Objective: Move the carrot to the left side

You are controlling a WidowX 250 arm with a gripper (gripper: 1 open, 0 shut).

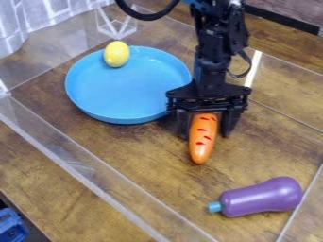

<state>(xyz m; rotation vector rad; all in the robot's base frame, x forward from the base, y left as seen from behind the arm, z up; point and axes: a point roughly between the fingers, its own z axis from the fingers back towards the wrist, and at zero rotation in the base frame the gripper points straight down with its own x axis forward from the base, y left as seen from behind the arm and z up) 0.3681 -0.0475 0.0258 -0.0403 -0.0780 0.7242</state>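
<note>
My jaws stand apart over the carrot (pixel 202 137)'s leafy end; it looks light, stiff and slippery, best pinched mid-body across its width.

The carrot (pixel 203 138), lying just right of the blue plate (pixel 113 90), has its leafy top hidden behind the black gripper (pixel 207 114) that stands over that end; whether the fingers touch it cannot be told. The arm above the gripper runs out of the top edge, so its upper part is unseen. The plate's right rim is covered by the gripper. A white strip (pixel 254 64) behind the arm, right of the plate, is partly hidden. A blue object (pixel 8 227) at the bottom left corner, well below the plate, is cut off and unidentifiable.
</note>
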